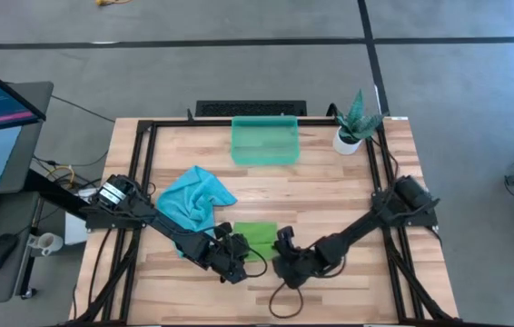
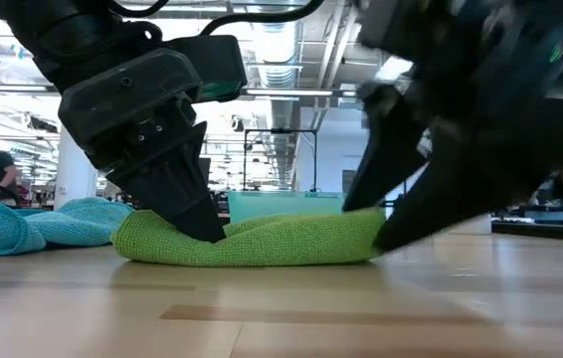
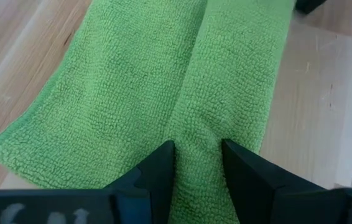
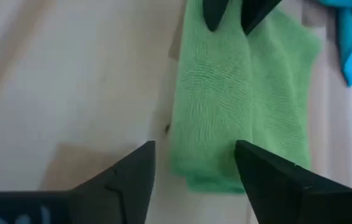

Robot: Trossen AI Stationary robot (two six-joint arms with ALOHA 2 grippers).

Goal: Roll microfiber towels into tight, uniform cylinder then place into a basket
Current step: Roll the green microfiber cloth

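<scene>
My left end effector (image 3: 198, 163) pinches a fold of the nubby lime green towel (image 3: 163, 81); my right end effector (image 4: 194, 165) stands open at its other end.

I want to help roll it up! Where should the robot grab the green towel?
Probably the raised rolled ridge at the green towel's free end, from above. It is thick and narrow enough for fingers. The left gripper pinches that ridge at one end; the right gripper stands open at the other.

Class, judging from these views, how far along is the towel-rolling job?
Under way: green towel partly rolled. In hand: left pincer pinches one end; right pincer stands open at the other. Left: finishing the roll, the crumpled blue towel, filling the empty basket.
</scene>
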